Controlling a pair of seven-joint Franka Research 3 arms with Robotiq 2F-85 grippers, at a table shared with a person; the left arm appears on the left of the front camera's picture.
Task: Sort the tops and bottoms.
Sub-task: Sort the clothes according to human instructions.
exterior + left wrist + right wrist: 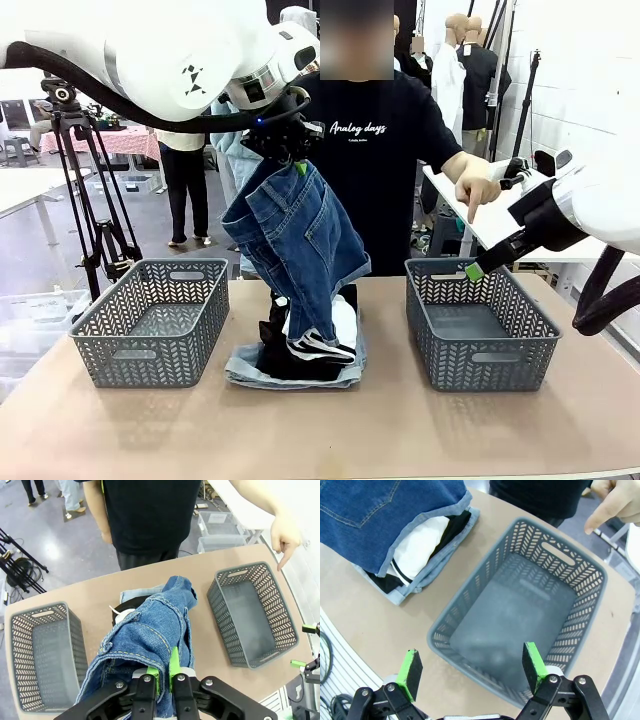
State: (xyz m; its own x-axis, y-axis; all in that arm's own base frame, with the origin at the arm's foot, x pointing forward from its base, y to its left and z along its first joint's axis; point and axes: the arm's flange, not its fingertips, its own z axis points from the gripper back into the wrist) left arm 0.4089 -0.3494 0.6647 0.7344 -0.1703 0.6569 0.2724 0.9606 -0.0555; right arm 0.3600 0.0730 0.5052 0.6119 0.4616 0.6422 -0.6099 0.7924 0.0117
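High over the table (100,430), left gripper (287,150) clamped on dark blue denim (300,240), its folds half hiding striped white top (343,318), black top (285,360) and pale shorts (240,372), right gripper (471,667) gaping wide above right basket (485,345)
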